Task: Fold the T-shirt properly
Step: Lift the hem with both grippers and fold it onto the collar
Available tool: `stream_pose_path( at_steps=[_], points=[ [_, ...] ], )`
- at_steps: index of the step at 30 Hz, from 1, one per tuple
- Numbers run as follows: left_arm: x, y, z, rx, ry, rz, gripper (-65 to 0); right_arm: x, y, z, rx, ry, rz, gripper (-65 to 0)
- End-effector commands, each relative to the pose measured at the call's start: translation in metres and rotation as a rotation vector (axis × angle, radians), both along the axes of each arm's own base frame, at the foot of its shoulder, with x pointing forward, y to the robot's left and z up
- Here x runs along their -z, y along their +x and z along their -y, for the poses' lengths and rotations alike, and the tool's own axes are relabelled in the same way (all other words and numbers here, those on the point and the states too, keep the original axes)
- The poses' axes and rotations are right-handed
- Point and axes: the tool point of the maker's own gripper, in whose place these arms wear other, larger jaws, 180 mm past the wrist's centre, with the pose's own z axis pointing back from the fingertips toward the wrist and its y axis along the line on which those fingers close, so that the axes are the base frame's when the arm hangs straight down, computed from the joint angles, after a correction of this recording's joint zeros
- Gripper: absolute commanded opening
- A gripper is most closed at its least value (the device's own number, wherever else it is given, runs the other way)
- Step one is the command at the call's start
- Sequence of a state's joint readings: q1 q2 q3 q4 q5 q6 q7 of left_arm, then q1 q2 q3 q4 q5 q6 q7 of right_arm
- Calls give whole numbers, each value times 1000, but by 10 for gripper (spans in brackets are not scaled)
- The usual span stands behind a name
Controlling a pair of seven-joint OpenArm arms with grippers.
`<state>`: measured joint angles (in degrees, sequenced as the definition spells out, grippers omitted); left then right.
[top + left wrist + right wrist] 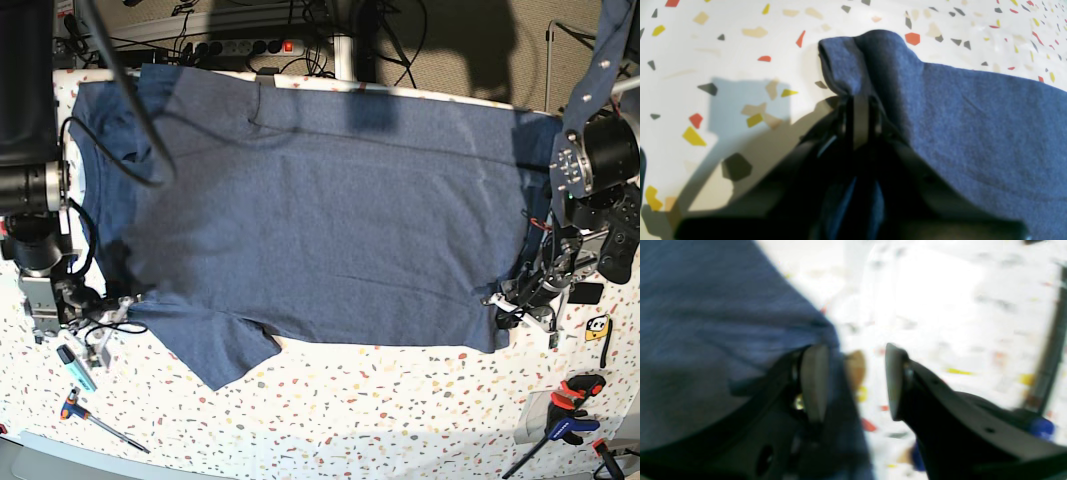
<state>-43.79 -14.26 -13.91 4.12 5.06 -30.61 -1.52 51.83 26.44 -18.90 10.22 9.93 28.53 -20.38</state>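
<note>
Item: one large dark navy-blue heathered cotton T-shirt (320,220), plain side up, spread nearly flat across the white speckled terrazzo-pattern counter (400,400). In the base view it fills the middle of the frame, with a short sleeve hanging toward the lower left and the hem edge along the right.

Left hand (860,100): pressed together and pinching a bunched fold of the shirt's edge, seen at centre of the left wrist view; in the base view it sits at the lower right corner of the cloth.

Right hand (853,383): spread, one pad against the shirt's edge, the other out over bare counter. We judge nothing is gripped there yet. The view is blurred.

Also present: small hand tools at the lower left (85,390) and clamps at the lower right (570,405) of the base view.

Risks, as we judge them:
- If the spread hand closes where it stands, it may catch one layer only, or miss the cloth.
- A lift with one corner held would drag the shirt askew and wrinkle it.
- The bunched pinch could slip under tension.
</note>
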Motion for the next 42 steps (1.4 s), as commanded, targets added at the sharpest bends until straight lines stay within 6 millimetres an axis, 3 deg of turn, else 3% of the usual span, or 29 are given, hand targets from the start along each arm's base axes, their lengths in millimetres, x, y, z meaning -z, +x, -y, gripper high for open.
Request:
stream_pose_path(
  at_steps=[1,7,11,12,19,21,31,36,42],
  points=[
    [14,-12,5,50,29,-85,-650,-16,13,1,2,12,49,-425],
    [14,-12,5,50,28,-85,-650,14,-6,-13,-14,25,-10,-492],
    [11,-9,4,18,-7,-73,-650,19,-11,-12,-15,25,-14,-639],
    [9,-8,4,4,-22,-67,-650,17,-9,-11,-15,25,-4,-650],
    [-8,5,6,-26,-91,-5,-650,0,5,-10,-40,17,51,-650],
    [-19,10,11,13,-103,25,-650,-5,8,-24,-115,53,54,-650],
    [-58,34,19,122,-5,43,-650,-34,16,-30,-203,48,150,-650],
    [-77,43,26,148,22,78,-650,-46,-5,-31,-251,71,202,-650],
    [-84,39,25,107,-50,127,-650,-73,-38,-13,-243,56,280,-650]
  ],
)
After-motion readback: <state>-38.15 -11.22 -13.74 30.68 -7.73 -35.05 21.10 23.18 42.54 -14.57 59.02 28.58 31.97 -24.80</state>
